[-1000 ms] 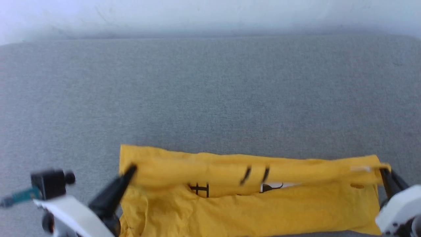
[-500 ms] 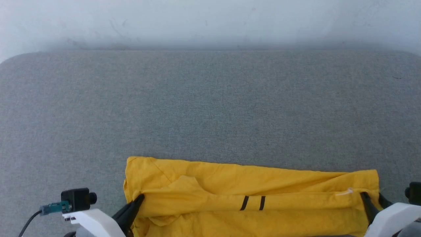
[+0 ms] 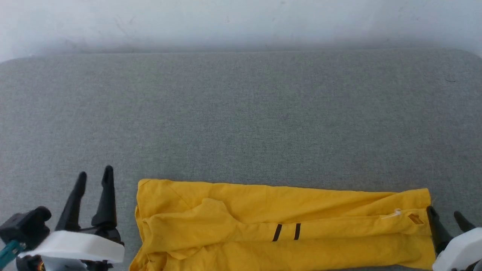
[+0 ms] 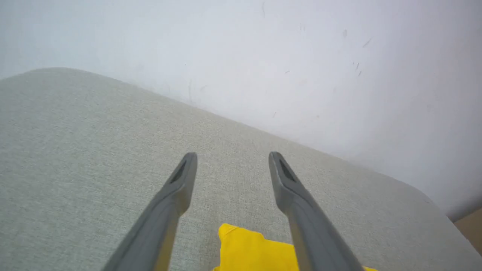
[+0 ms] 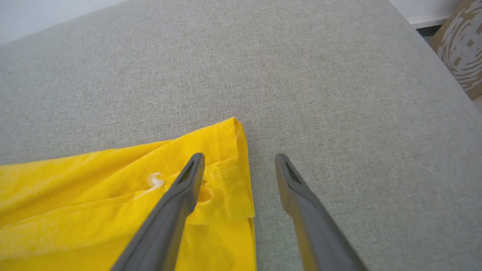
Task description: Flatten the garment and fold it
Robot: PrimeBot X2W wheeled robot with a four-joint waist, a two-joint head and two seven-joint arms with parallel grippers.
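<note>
the garment (image 3: 263, 205) is laid folded in a long band at the near edge of the table (image 3: 241, 124). the left end effector (image 3: 95, 171) is held spread, apart from its left end; the right end effector (image 3: 444, 212) is spread at the right hem, nothing pinched.

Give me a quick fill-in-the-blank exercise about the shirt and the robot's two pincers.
1. The garment lying on the grey surface is ____ in colour.
2. The left pincer stands beside the garment with its jaws ____.
3. The head view shows ____ black stripes on the garment.
4. The right pincer holds ____ between its fingers.

Missing words: yellow; open; two; nothing.
</note>
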